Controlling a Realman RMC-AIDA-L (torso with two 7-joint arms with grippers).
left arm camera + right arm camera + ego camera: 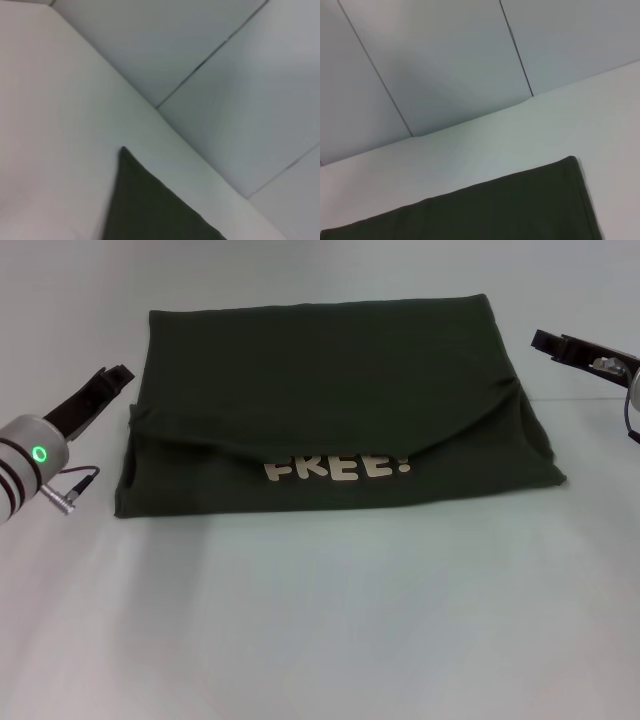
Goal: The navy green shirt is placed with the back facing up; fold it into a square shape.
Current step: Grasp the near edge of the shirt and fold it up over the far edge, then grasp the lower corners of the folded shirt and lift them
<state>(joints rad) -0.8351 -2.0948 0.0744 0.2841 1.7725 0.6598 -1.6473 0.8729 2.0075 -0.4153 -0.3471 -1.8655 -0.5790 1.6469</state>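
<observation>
Lab: bare white table (320,620), panelled wall (445,60)

A plain white table (320,620) fills the head view, evenly lit, with soft shadows. In the wrist views, a pale panelled wall (450,65) rises behind the table's far edge, with thin dark seams (516,47) between panels.

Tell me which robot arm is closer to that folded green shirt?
The left. The left gripper sits right beside the navy green shirt at its left edge; the right gripper hangs off its right edge with a slightly wider gap.
</observation>
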